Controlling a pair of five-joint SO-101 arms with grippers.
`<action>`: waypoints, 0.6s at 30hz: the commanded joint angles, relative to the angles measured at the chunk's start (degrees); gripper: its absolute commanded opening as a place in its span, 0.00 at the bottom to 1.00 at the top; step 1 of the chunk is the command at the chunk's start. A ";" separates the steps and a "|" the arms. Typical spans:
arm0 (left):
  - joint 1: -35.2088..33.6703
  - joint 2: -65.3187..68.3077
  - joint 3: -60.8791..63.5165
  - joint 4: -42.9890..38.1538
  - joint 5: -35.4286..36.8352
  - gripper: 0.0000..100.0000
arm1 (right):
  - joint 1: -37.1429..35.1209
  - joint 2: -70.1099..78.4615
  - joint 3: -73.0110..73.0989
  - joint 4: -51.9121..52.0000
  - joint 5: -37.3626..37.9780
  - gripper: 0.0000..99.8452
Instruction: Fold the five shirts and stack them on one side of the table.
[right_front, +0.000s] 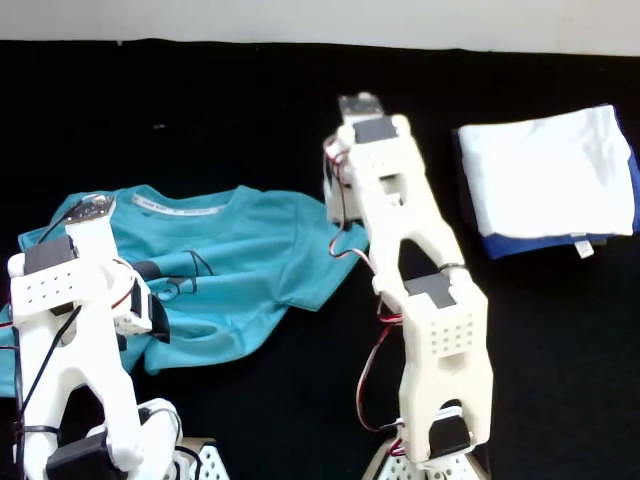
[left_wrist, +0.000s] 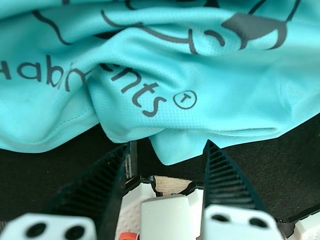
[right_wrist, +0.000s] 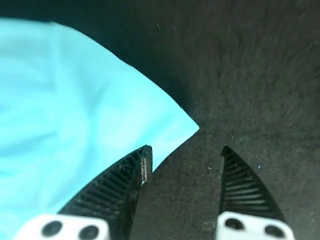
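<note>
Left hand (left_wrist: 167, 145): spread, nothing between the fingers (left_wrist: 102, 182). It hangs low over the near edge of the teal shirt (left_wrist: 165, 65). A rumpled fold of hem sits just past the tips, with bare black surface (left_wrist: 50, 165) beneath them. Dark print (left_wrist: 145, 92) runs across the cloth there, broken up by the creases.

Right hand (right_wrist: 186, 148): also spread, holding nothing. One finger (right_wrist: 117, 182) overlaps the teal shirt (right_wrist: 75, 100); the other is over bare surface (right_wrist: 250, 75). A pointed corner of the cloth ends between the two tips, slightly beyond them. Whether either tip touches cloth: cannot tell.

High view. The teal shirt (right_front: 260, 250) lies unfolded, front up, collar toward the far side, on the left half of the surface (right_front: 250, 100). Its lower part is bunched and wrinkled. The left arm (right_front: 70, 320) stands over the shirt's near left portion. The right arm (right_front: 420, 270) reaches from the near edge up the middle, its wrist beside the shirt's right sleeve.

Stack (right_front: 550, 180) at far right, well apart from the teal shirt. A folded white shirt (right_front: 550, 160) is on top, and blue cloth (right_front: 530, 243) shows under its near and right edges. How many pieces lie in it: cannot tell.
</note>
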 joint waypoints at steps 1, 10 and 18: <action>0.31 -0.57 -1.10 -0.44 -0.35 0.21 | -2.86 -0.13 -6.02 1.27 -0.53 0.22; 0.31 -0.57 -1.10 -0.44 -0.35 0.21 | -4.26 6.37 -6.20 -1.45 -0.53 0.22; 0.22 -0.57 -1.10 -0.44 -0.35 0.21 | -3.91 12.26 -6.73 -1.01 -0.53 0.17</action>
